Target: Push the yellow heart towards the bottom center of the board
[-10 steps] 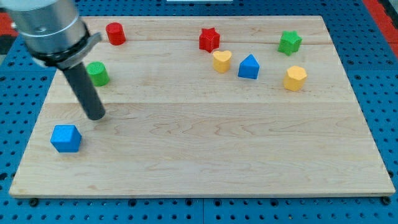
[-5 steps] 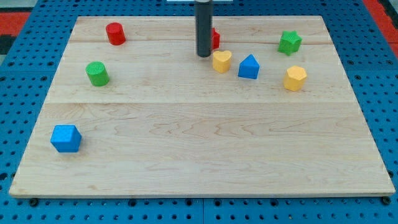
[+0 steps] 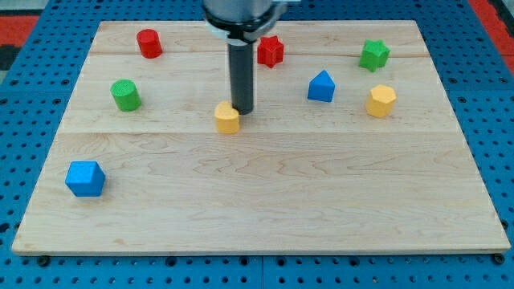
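Observation:
The yellow heart [image 3: 227, 119] lies on the wooden board [image 3: 257, 201], a little left of centre in the upper half. My tip [image 3: 242, 110] stands right against the heart's upper right side, touching it. The dark rod rises from there to the view's top.
A red star [image 3: 271, 50] and a red cylinder [image 3: 148, 42] sit near the top edge. A green cylinder [image 3: 125, 95] is at the left, a blue cube [image 3: 84, 178] at lower left. A blue triangular block [image 3: 320, 86], a yellow hexagon [image 3: 381, 101] and a green star [image 3: 373, 54] are at the right.
My tip swept from the left side to the top centre, then came down and left. The yellow heart moved with it from beside the blue triangular block down and to the left.

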### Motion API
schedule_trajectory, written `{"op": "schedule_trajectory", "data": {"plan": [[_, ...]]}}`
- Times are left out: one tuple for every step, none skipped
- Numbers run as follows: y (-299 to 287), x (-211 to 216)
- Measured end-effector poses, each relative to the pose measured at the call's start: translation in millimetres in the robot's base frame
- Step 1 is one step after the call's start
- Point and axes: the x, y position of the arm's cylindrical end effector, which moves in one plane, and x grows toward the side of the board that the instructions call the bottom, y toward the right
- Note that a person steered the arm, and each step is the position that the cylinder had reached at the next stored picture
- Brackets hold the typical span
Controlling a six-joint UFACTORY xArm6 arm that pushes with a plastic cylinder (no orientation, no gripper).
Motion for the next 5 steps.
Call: {"op": "schedule_trajectory", "data": {"plan": [[-34, -15], [-37, 8], [-21, 28], [-3, 35], [20, 36]]}}
